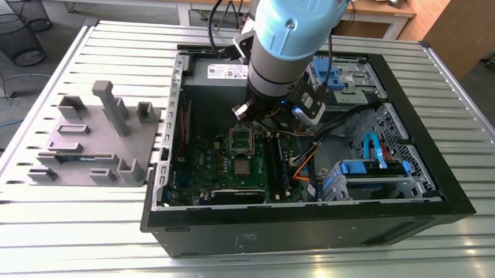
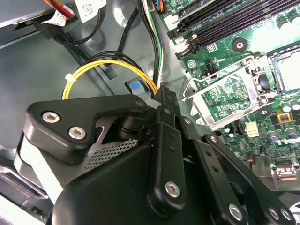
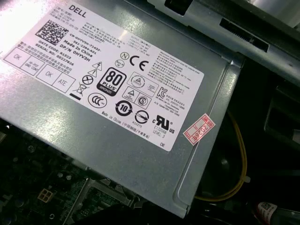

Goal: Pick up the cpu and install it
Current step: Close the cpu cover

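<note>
My gripper hangs inside the open computer case, over the back part of the green motherboard. Just in front of it stands the socket's raised metal lid. In the second wrist view the gripper is a mass of black links beside that lid. A pale grey square lies in the open socket, and its edge also shows in the second wrist view. I cannot tell whether it is the cpu.
The grey power supply sits at the back of the case, with yellow wires by the gripper. Blue drive bays fill the exterior view's right. A grey parts fixture holding a memory stick stands left of the case.
</note>
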`<state>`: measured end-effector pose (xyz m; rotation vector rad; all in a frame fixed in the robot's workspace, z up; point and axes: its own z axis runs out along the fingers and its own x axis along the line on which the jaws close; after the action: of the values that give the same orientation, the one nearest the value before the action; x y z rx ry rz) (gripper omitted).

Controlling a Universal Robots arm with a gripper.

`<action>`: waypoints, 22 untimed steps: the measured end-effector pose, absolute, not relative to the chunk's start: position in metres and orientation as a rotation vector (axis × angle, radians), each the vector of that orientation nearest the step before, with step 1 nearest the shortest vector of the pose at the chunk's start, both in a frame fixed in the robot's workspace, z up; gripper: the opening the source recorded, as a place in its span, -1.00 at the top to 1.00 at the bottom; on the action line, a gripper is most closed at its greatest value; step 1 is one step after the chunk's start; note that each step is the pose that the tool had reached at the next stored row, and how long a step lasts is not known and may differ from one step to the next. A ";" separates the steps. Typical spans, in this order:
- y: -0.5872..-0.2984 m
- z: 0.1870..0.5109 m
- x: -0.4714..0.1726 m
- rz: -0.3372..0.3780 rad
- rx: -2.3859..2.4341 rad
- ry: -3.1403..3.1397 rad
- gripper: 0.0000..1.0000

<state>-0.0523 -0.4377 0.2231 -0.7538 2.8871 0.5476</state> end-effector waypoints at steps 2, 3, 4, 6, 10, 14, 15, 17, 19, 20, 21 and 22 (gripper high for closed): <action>-0.438 0.223 -0.052 0.548 -0.754 2.887 0.79; -0.438 0.223 -0.052 0.548 -0.754 2.887 0.79; -0.438 0.223 -0.052 0.548 -0.754 2.887 0.79; -0.438 0.223 -0.052 0.548 -0.754 2.887 0.79; -0.439 0.223 -0.052 0.547 -0.754 2.887 0.79; -0.441 0.223 -0.052 0.534 -0.755 2.892 0.79; -0.441 0.223 -0.052 0.530 -0.755 2.893 0.79; -0.441 0.223 -0.050 0.524 -0.756 2.895 0.79; -0.441 0.222 -0.047 0.522 -0.756 2.896 0.79; -0.441 0.221 -0.045 0.521 -0.756 2.896 0.79; -0.441 0.221 -0.044 0.520 -0.756 2.897 0.79; -0.441 0.221 -0.044 0.519 -0.756 2.897 0.79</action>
<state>-0.0436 -0.4414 0.2205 -0.7564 2.8971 0.5186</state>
